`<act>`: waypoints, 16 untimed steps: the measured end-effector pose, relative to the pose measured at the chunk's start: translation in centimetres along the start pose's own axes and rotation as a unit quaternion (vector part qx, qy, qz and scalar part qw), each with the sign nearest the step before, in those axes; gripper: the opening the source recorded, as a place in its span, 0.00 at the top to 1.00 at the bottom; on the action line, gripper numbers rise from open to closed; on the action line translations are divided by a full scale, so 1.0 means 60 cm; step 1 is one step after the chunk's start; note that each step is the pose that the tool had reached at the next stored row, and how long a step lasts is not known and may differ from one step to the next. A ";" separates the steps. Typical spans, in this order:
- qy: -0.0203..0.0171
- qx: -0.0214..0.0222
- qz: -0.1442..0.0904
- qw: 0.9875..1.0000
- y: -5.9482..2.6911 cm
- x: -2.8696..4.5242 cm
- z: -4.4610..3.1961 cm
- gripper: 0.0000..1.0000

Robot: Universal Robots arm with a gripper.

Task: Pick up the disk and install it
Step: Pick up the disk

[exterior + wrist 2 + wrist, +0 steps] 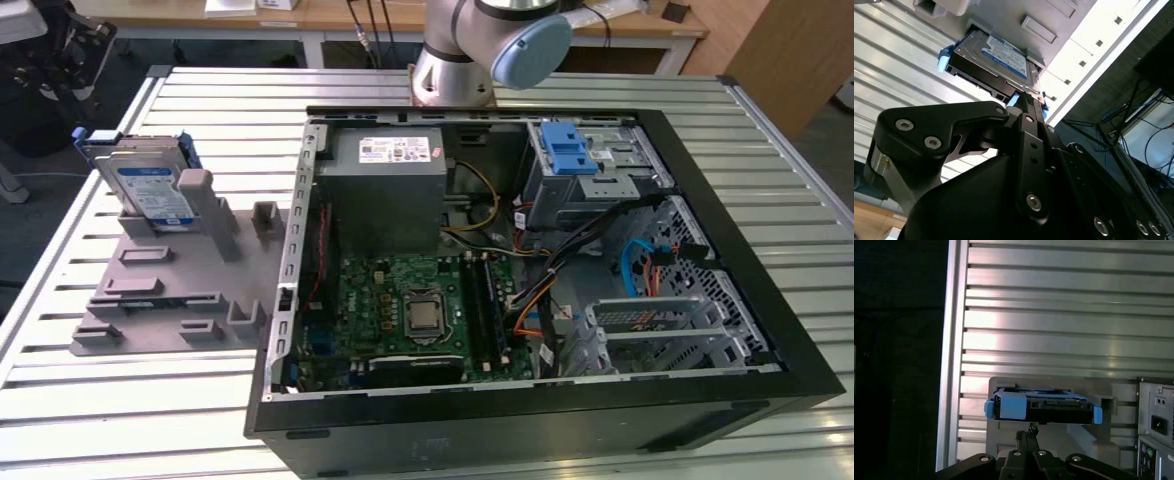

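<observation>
In the exterior view you see the disk outside the computer case, off the exterior view's left of it. It stands on edge in the grey holder on the slatted table. Its long axis is upright and its labelled face is turned toward the camera. The arm rises behind the case's far wall, and inside the case the power supply sits in the corner nearest the disk.

In the second wrist view you look along the gripper at the disk. The blue-and-white label is in sight and the disk's short end with the blue bracket faces the jaws. The jaws are drawn together on nothing, and the disk lies just beyond their tips, apart from them.

In the first wrist view the disk is seen end-on as a thin dark bar with blue bracket corners, so its long axis runs toward the camera. The gripper is close in front of that end, about at its middle, with its tips met and not touching it. Here you also get the socket side of the power supply at the case's back, beside the holder, which the exterior view does not give.
</observation>
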State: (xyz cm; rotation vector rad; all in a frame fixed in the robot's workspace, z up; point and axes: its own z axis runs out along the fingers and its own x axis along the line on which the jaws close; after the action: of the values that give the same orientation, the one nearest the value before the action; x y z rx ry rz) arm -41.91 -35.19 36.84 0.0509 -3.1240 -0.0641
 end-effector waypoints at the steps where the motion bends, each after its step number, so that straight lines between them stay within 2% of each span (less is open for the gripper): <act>1: 0.000 0.000 -0.002 1.000 0.000 0.000 0.000 0.89; 11: 0.001 0.000 -0.029 1.000 0.000 0.000 0.000 0.89; 16: 0.002 0.001 -0.046 0.999 0.000 0.000 0.000 0.89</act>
State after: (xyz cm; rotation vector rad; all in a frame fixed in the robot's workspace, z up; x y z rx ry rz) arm -41.91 -35.19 36.84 0.1946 -3.1165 -0.0627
